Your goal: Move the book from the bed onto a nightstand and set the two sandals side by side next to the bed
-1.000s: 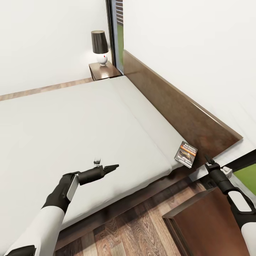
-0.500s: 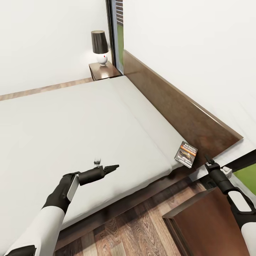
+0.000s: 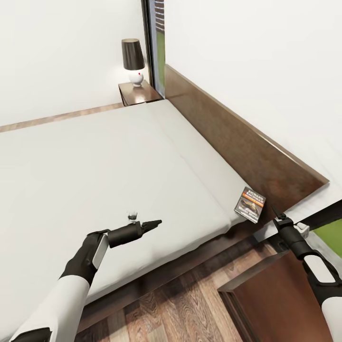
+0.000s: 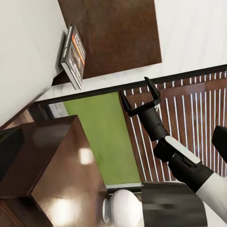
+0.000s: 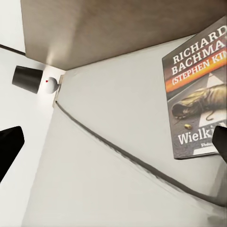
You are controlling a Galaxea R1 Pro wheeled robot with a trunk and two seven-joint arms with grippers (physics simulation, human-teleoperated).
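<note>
Up against the headboard (image 3: 247,147), at the bed's (image 3: 109,171) near corner, sits the book (image 3: 250,204), flat on the pale mattress with its cover up. You can read "RICHARD BACHMAN" on it in the right wrist view (image 5: 201,90). Right tool (image 3: 278,214) hangs just off that corner, close to the book but not touching it; its fingers are spread wide with nothing between them (image 4: 140,98). Left tool (image 3: 153,223) hovers over the mattress well away from the headboard, and I honestly can't tell how open it is. One nightstand (image 3: 266,304) stands beside the headboard's near end; another (image 3: 139,93) at the far end carries a lamp (image 3: 133,61).
</note>
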